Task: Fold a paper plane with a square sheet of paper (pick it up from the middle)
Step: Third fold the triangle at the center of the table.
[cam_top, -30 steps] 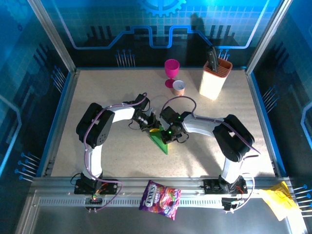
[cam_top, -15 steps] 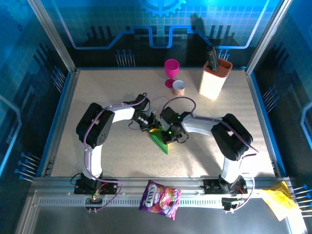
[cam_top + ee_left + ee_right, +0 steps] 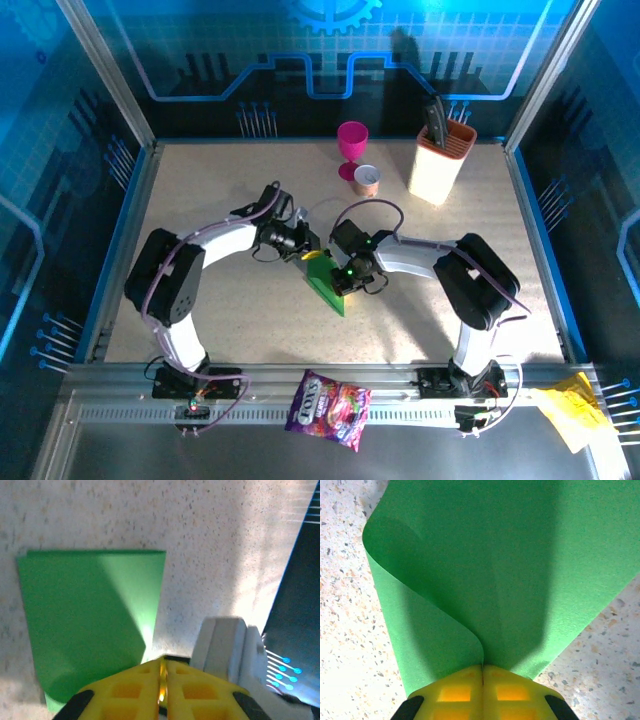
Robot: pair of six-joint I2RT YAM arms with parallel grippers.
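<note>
The square sheet of paper (image 3: 327, 283) is bright green and lies creased to a narrow wedge at mid-table. My right gripper (image 3: 345, 272) is shut on it. In the right wrist view its yellow fingertips (image 3: 482, 667) pinch the paper (image 3: 510, 570), which curls over in a soft loop on the left. My left gripper (image 3: 303, 243) sits just left of the paper's far end. In the left wrist view its yellow fingers (image 3: 162, 665) are pressed together with nothing seen between them, and the paper (image 3: 85, 620) lies flat ahead to the left.
A pink goblet (image 3: 351, 145), a small cup (image 3: 367, 180) and a beige knife block (image 3: 440, 160) stand at the back. A purple snack bag (image 3: 328, 398) and crumpled yellow paper (image 3: 570, 405) lie on the front rail. A pale grey robot part shows beside the left fingers.
My left arm has swung to the left, and its gripper has drawn back from the paper's far end. The right gripper and the paper have stayed put.
</note>
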